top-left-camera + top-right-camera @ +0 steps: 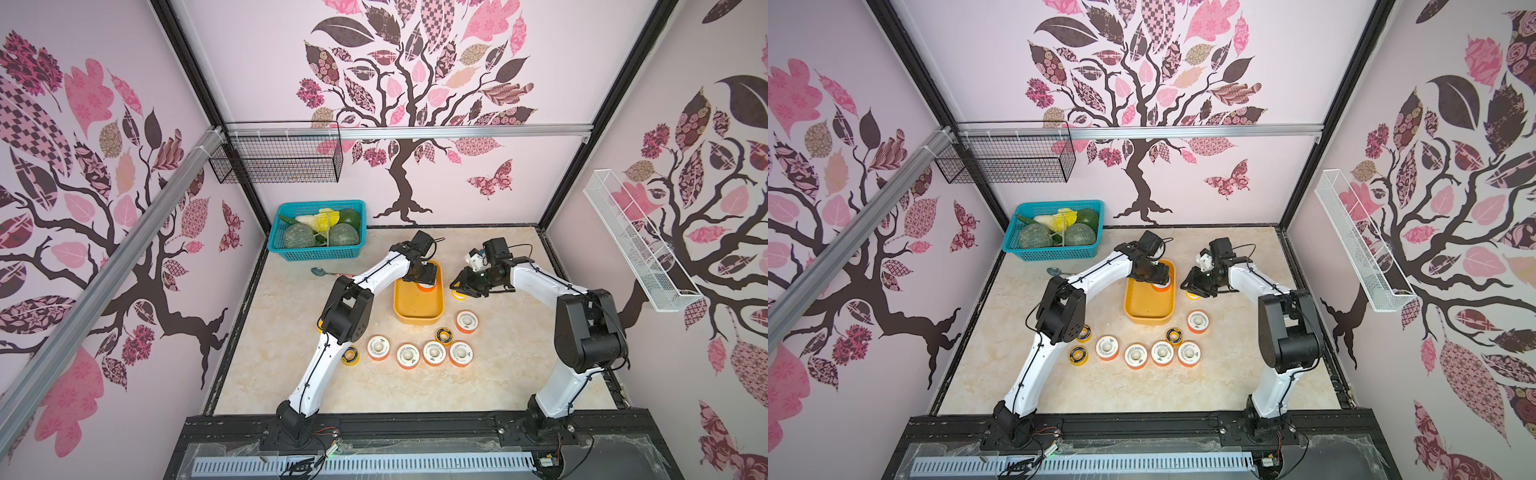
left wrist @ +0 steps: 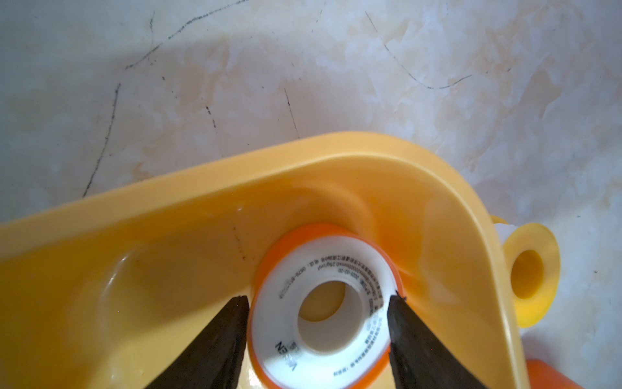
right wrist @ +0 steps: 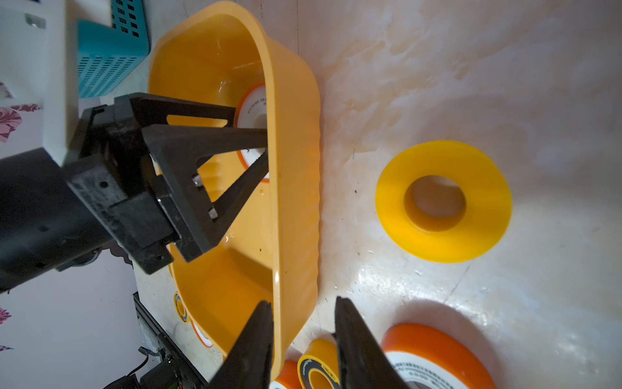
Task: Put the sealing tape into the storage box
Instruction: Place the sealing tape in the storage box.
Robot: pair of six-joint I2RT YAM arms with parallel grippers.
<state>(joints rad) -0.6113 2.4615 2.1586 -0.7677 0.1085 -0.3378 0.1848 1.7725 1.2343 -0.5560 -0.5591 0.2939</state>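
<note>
Spool (image 2: 279, 320) of sealing tape, orange-rimmed, lies inside the storage box (image 2: 303, 155) at its far end. We see the left fingers (image 2: 215, 353) pinching its rim. Right fingers (image 3: 356, 350) stand spread and empty beside the box, above the desk (image 3: 471, 84).

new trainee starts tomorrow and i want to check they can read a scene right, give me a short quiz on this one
1. Pick one: the orange-rimmed spool between the jaws of the left gripper lies A) inside the storage box B) in the teal basket C) on the bare table.
2. Count: how many orange-rimmed spools lie on the table outside the box?
3. True or false: the right gripper holds a yellow spool.
Key: 1 A. 2 five. 3 false, its jaws stand apart with nothing between them.
</note>
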